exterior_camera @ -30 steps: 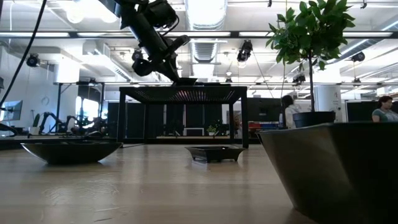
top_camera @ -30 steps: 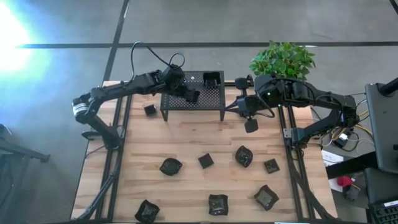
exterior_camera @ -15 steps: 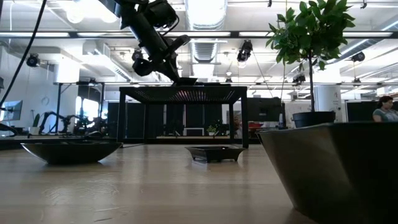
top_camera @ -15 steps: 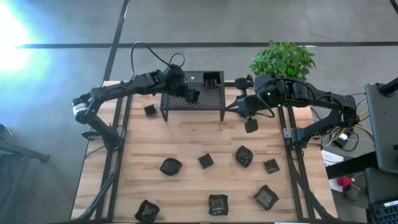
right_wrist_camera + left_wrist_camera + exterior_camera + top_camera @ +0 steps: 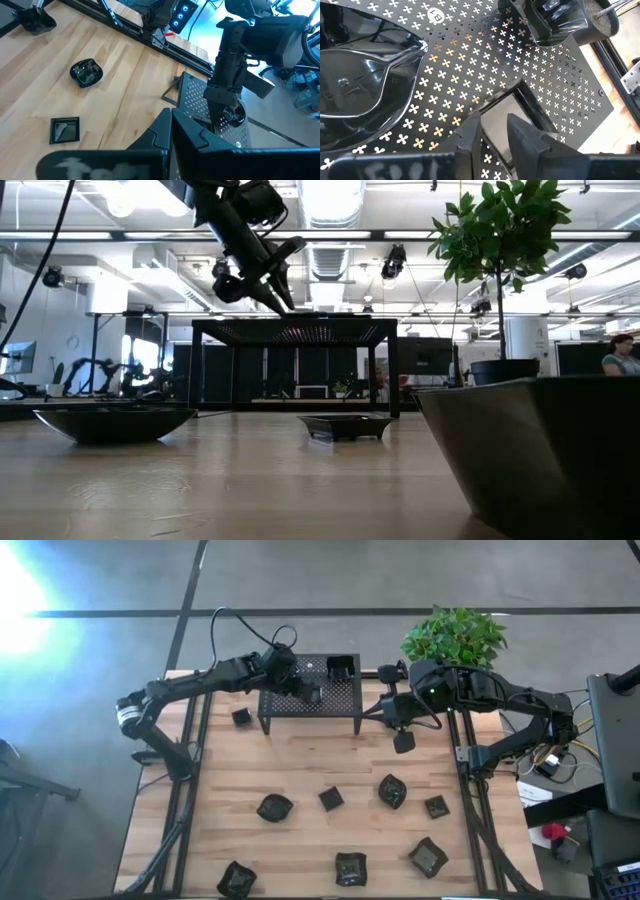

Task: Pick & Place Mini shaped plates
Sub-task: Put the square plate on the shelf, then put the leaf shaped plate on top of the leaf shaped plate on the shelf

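My left gripper [image 5: 308, 693] is low over the black perforated rack [image 5: 345, 705]. Its fingers [image 5: 470, 131] stand slightly apart, open, astride the near rim of a square mini plate [image 5: 506, 111] lying flat on the rack. A shiny rounded plate [image 5: 360, 85] and another plate [image 5: 340, 667] also rest on the rack. Several more mini plates lie on the table, among them a leaf-like plate [image 5: 274, 807], a square plate [image 5: 331, 798] and a plate [image 5: 241, 717] left of the rack. My right gripper [image 5: 403, 740] hangs shut and empty to the right of the rack.
A potted plant [image 5: 455, 635] stands at the back right, close behind the right arm. Black rails [image 5: 190, 770] run along both table sides. In the low view, one plate [image 5: 530, 450] looms at the near right. A person [image 5: 620, 355] shows far off in the room.
The left gripper's fingers have parted and let go of the square plate, which now lies on the rack. Neither arm has shifted otherwise.
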You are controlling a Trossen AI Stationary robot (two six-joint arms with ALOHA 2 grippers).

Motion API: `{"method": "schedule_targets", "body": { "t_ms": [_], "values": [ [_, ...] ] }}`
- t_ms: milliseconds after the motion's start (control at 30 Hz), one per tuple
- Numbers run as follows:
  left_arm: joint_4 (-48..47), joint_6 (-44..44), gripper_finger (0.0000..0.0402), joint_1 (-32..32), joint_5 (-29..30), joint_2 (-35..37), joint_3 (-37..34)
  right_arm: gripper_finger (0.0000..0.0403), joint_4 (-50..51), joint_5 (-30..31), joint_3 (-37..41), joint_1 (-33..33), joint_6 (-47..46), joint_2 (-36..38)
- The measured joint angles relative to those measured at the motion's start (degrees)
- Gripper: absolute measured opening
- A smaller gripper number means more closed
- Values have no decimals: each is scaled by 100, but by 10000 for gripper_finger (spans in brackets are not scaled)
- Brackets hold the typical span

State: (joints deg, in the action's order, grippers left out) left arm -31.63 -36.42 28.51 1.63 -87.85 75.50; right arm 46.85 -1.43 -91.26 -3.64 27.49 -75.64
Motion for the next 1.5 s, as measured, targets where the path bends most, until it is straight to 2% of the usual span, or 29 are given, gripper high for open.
{"method": "schedule_targets", "body": {
  "t_ms": [367,667,1000,1300,1500],
  "values": [
    [-1,114,87,4,-4,66,0,8,0,0,0,0,-5,0],
    [-154,1322,87,-215,-6,747,-2,8,80,0,-2,0,-42,0],
    [-693,2270,87,-1319,100,1541,-315,8,138,-2,-2,0,-115,0],
    [-976,3015,87,-2658,145,2075,-1348,8,136,-4,-2,-2,-229,0],
    [-842,3227,87,-3189,136,2227,-2151,8,136,-4,-2,-1,-350,0]
  ]
}}
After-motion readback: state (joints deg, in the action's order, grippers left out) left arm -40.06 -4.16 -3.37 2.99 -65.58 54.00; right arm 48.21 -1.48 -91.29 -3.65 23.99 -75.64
